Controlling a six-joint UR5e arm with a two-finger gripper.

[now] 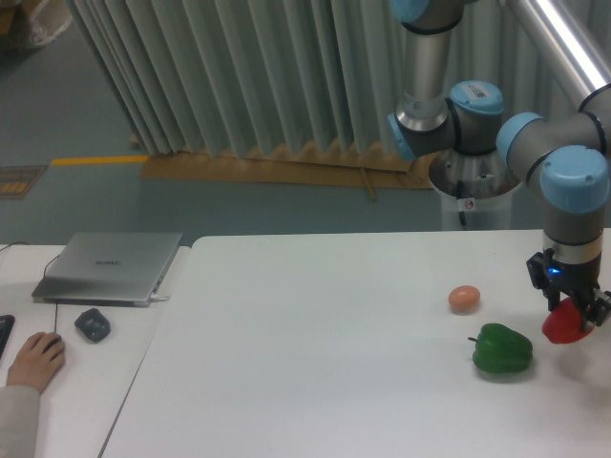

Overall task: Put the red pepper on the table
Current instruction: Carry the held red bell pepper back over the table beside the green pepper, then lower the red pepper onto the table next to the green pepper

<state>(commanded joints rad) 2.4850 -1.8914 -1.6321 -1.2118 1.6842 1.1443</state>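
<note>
A grey pleated curtain hangs behind, above a grey-blue floor with a yellow line. At left, a narrow white desk carries a closed grey laptop.

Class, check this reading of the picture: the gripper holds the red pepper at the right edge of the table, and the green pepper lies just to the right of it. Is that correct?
Not quite. In the camera view the green pepper lies to the left of the red pepper, not the right. The rest stands: the gripper holds the red pepper at the right edge of the table.
</note>
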